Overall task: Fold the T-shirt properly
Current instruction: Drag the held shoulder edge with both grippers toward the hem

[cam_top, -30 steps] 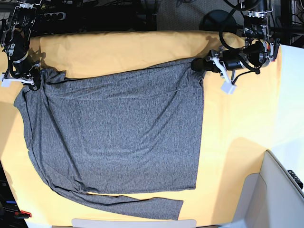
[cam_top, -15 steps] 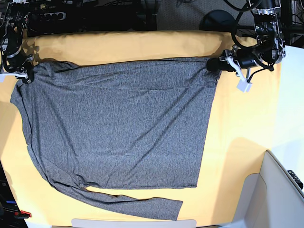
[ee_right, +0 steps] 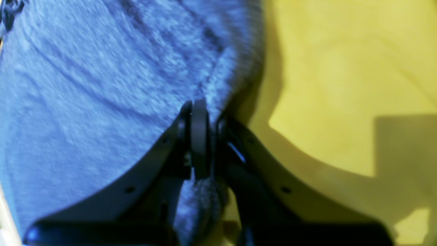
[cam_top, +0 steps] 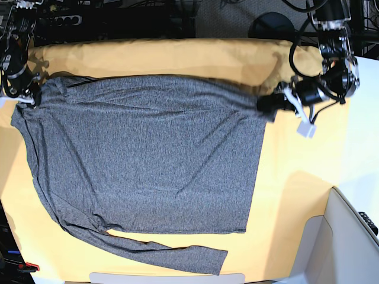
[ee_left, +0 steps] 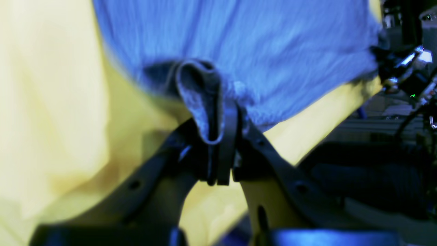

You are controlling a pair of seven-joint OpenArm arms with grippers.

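Note:
The heather-grey T-shirt lies spread on the yellow table cloth, one long sleeve along the near edge. My left gripper is at the shirt's top right corner, shut on a pinched fold of the fabric. Over at the top left corner, my right gripper is shut on the shirt's edge too. In the left wrist view the fingertips clamp the cloth; in the right wrist view the pads press together with fabric between. The upper edge runs taut between both grippers.
A white bin or panel stands at the lower right corner. Dark cables and equipment lie beyond the table's far edge. A white tag hangs from the left arm.
Both grippers moved apart, stretching the shirt's upper edge wider. The left gripper went right, then toward the near side; the right gripper went left. The shirt lies flatter.

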